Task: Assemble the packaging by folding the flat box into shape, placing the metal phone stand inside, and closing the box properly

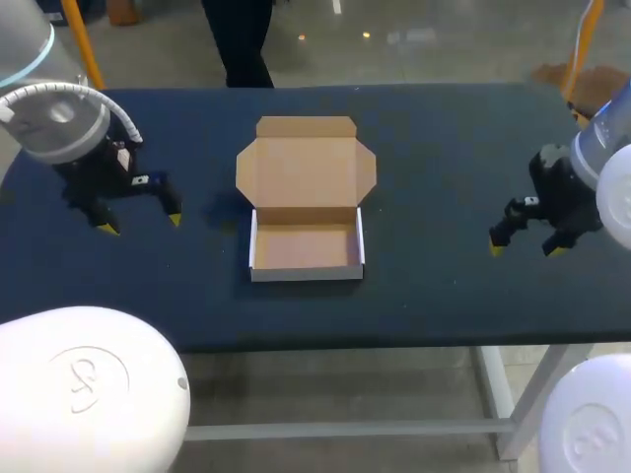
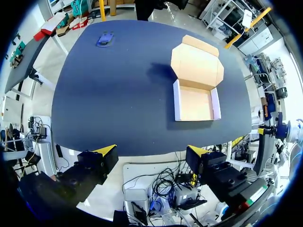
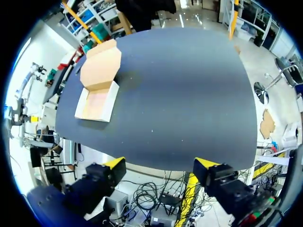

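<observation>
So the cardboard box (image 1: 306,202) was sitting around the middle of the frame in the head view, on the dark blue bench (image 1: 444,148). It was already folded into a shallow tray with white outer walls, and the lid was flipped open and standing up, tilted back, behind the tray, toward the upper part of the frame, side flaps spread out. Inside the tray I could only see bare brown cardboard. The left gripper (image 1: 140,222) hung over the bench at the left of the frame, well apart from the box, fingers spread wide with nothing between them. The right gripper (image 1: 525,246) was over at the right of the frame, also well away from the box, fingers wide and holding nothing too. From the left wrist view, the left gripper (image 2: 151,151) had the whole bench ahead of it, the box (image 2: 196,85) off to one side, and a small blue object (image 2: 105,39) lay near the far corner, well apart from the box. Couldn't tell what that was. In the right wrist view the right gripper (image 3: 160,164) showed the same wide gap, with the box (image 3: 99,80) far ahead near the opposite edge of the bench.
</observation>
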Robot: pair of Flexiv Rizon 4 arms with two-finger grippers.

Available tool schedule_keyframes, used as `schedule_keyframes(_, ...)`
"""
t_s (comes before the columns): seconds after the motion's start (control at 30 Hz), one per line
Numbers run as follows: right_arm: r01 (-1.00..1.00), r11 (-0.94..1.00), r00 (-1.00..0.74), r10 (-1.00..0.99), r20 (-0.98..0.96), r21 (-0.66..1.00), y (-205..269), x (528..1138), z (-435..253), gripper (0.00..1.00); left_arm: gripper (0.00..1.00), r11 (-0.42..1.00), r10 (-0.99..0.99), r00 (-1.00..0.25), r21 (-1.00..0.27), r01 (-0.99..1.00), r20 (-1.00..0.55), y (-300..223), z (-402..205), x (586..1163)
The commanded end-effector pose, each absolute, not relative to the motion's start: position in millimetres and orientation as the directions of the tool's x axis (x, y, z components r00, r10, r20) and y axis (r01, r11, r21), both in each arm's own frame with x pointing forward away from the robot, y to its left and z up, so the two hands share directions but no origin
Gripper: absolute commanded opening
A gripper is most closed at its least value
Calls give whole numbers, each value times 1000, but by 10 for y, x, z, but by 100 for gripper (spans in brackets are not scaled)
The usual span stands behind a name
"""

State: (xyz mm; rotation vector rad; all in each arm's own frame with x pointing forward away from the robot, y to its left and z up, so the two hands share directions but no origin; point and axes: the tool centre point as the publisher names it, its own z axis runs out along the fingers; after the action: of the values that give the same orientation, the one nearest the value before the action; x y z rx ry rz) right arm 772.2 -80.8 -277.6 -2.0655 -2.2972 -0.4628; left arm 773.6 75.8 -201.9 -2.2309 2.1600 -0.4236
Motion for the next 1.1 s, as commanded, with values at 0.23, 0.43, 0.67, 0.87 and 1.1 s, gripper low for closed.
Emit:
schedule_keyframes(0.23,976,83,-126,969,212,201,-820,7723,-2757,100,100,-57,-983,23,-182,-982,182,749,-2049,7791)
schedule_keyframes(0.43,976,83,-126,969,212,201,-820,7723,-2757,100,100,-63,-983,31,-174,-983,181,762,-2082,7826)
schedule_keyframes(0.67,976,83,-126,969,212,201,-820,7723,-2757,100,100,-71,-984,41,-169,-983,173,791,-2154,7908)
schedule_keyframes(0.87,976,83,-126,969,212,201,-820,7723,-2757,100,100,-73,-986,46,-167,-983,162,837,-2259,8017)
schedule_keyframes(1.1,976,83,-126,969,212,201,-820,7723,-2757,100,100,-41,-985,10,-180,-983,174,931,-2432,8228)
